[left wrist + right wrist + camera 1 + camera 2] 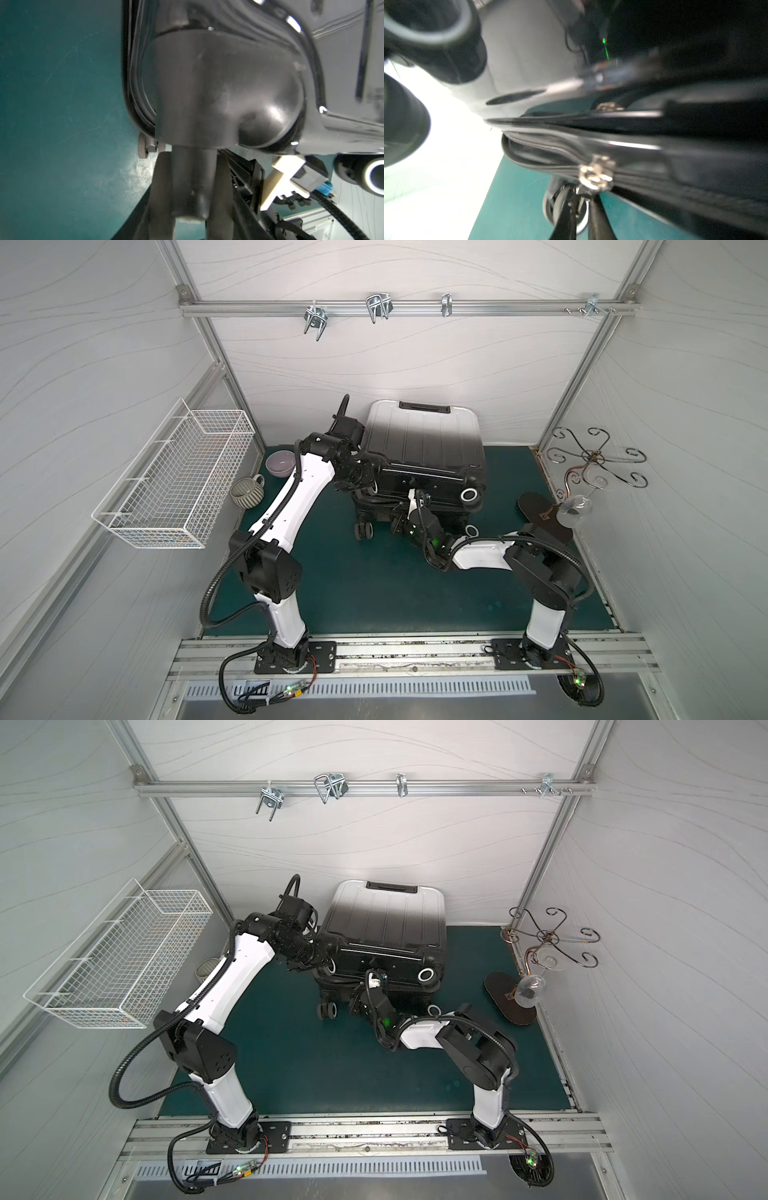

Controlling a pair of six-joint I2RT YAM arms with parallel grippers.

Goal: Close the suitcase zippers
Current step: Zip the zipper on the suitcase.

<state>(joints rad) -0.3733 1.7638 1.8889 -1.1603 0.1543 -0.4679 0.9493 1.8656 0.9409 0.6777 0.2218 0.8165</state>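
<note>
The suitcase (419, 435) (386, 915) lies flat on the green mat, its ribbed shell fading white to black. Both top views show its two shells slightly apart at the near end. My left gripper (365, 479) (192, 187) is at the case's near left corner, shut on the black wheel (191, 182) under the rounded corner housing (218, 83). My right gripper (400, 509) (582, 199) is at the near seam, shut on the silvery zipper pull (596, 176) on the black zipper track (550, 158). The silvery pull's reflection shows in the glossy shell above the seam.
A white wire basket (178, 477) hangs on the left wall, with a pinkish-purple bowl (279, 463) and a striped mug (245, 491) on the mat below it. A metal glass stand (594, 460) with a wine glass (575, 510) stands at the right. Hooks (378, 306) hang on the back rail.
</note>
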